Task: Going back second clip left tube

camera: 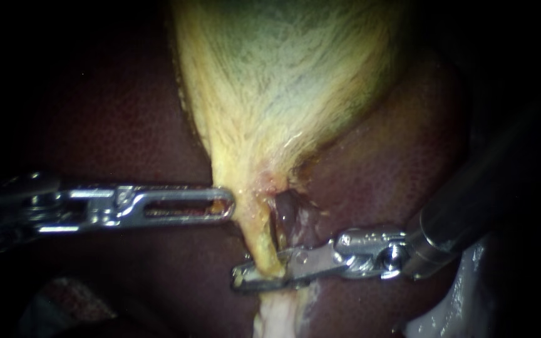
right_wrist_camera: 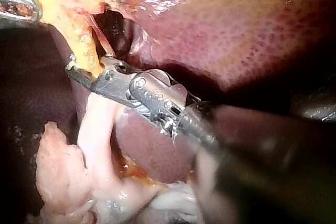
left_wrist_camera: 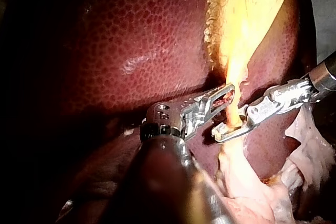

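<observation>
Endoscope: left instrument (camera: 223, 204) comes in flat from the left. Its slotted tool tip sits against the edge of the gallbladder (camera: 283, 81) neck, just above where the neck narrows into the left tube (camera: 259, 235). A bit of yellow shows thru the slot. Can't tell if that tool grips the tissue or only rests on it.

Right instrument (camera: 252, 275) comes in from the right. Its tool is narrow, w/ one jaw on each side of the left tube's lower end, both touching it, so it's holding the tube.

Left tube is yellow and taut, running from the neck down to pale tissue (camera: 280, 313). There's a dark gap beside it on the right instrument's side. Liver (camera: 126, 125) is dark red behind it all.

Left wrist view: right tool loops round the tube just ahead of the left tool tip. The two tools are near but apart.

Right wrist view: tube enters the tool near its tip, w/ pale tissue hanging under it.
</observation>
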